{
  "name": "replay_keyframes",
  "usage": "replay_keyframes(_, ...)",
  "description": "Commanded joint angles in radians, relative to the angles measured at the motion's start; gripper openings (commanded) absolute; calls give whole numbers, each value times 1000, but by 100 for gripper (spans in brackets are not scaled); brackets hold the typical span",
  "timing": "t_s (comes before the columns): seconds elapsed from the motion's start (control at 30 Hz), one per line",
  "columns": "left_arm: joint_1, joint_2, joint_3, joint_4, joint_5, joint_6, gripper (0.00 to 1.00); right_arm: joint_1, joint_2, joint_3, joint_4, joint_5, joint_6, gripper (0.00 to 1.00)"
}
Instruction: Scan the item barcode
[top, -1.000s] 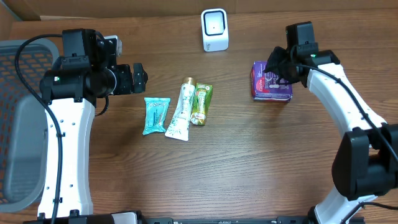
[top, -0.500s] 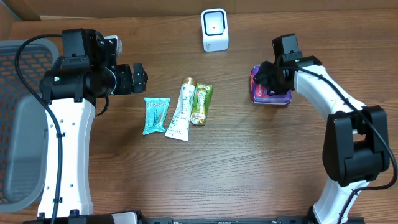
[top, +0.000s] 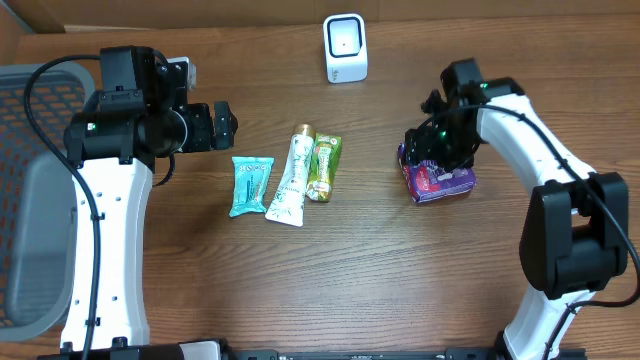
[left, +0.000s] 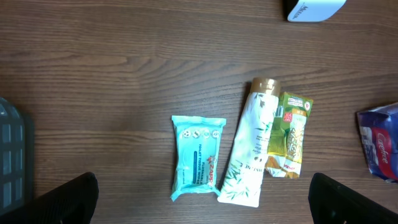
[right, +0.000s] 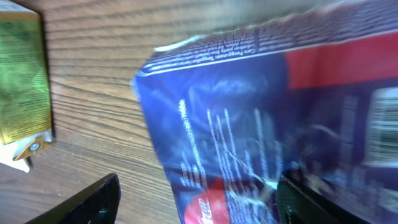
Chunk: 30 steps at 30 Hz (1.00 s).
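A purple-blue snack packet (top: 442, 181) lies tilted on the table at the right. My right gripper (top: 437, 140) hovers right over its far end. In the right wrist view the packet (right: 261, 124) fills only the right part of the space between the spread fingers of my right gripper (right: 199, 199). Bare wood shows between its left finger and the packet, and the gripper is open. A barcode (right: 382, 124) shows blurred at the packet's right side. The white scanner (top: 345, 47) stands at the back centre. My left gripper (top: 225, 125) hangs open above the table, left of the items, holding nothing.
A teal wipes pack (top: 250, 185), a white tube (top: 292, 178) and a green sachet (top: 323, 167) lie side by side mid-table. They show below my left gripper (left: 205, 202) as the wipes (left: 198, 158), tube (left: 249, 155) and sachet (left: 287, 140). A grey basket (top: 20, 200) sits at the left edge.
The right gripper came nearer and slightly left while its jaws spread wider. The purple packet shifted nearer and now lies tilted. The left arm stayed still.
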<state>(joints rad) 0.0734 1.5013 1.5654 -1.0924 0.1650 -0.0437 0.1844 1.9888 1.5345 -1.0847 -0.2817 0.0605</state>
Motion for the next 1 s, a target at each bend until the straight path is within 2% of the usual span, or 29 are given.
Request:
replay_keyframes(0.0, -5, 4, 26, -1, 8, 25, 99, -14, -55, 104, 23, 25, -79, 81)
replay_keyframes(0.1, -5, 4, 26, -1, 8, 25, 99, -13, -57, 117, 138, 26, 49, 74)
replay_keyframes(0.2, -5, 4, 26, -1, 8, 25, 99, -1, -47, 97, 242, 26, 192, 63)
replay_keyframes(0.33, -5, 4, 26, -1, 8, 25, 100, 38, -18, 63, 319, 47, 312, 54)
replay_keyframes(0.53, -5, 4, 26, -1, 8, 25, 100, 105, 43, 35, 313, 154, 562, 54)
replay_keyframes(0.67, -5, 4, 26, -1, 8, 25, 100, 140, 63, 35, 274, 185, 626, 54)
replay_keyframes(0.83, -5, 4, 26, -1, 8, 25, 99, 158, 63, 35, 170, 191, 624, 55)
replay_keyframes(0.97, -5, 4, 26, -1, 8, 25, 100, 168, 63, 38, 75, 148, 536, 55)
